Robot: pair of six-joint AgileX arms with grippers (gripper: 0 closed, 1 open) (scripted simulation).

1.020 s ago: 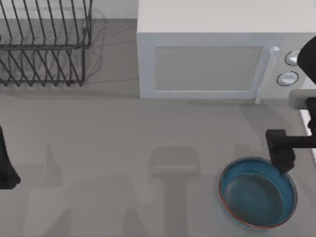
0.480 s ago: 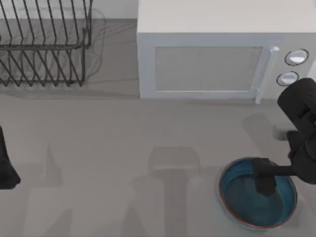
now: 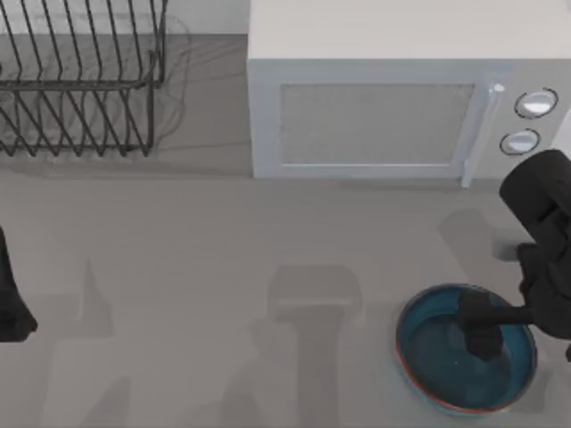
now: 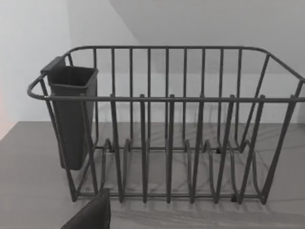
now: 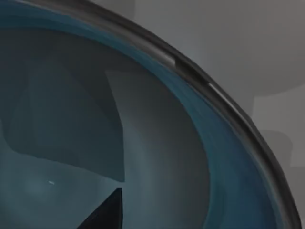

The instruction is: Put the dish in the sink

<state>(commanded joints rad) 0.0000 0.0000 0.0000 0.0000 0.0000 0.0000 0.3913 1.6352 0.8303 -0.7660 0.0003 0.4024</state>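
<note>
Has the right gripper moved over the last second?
Yes. The right gripper has shifted from the round blue bowl's rim nearest the white microwave to over its inside, away from the microwave.

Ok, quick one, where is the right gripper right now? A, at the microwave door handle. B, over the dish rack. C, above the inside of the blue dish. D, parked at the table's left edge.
C: in the top view the right gripper hangs over the inside of the dish, and the right wrist view looks straight into the blue bowl.
</note>
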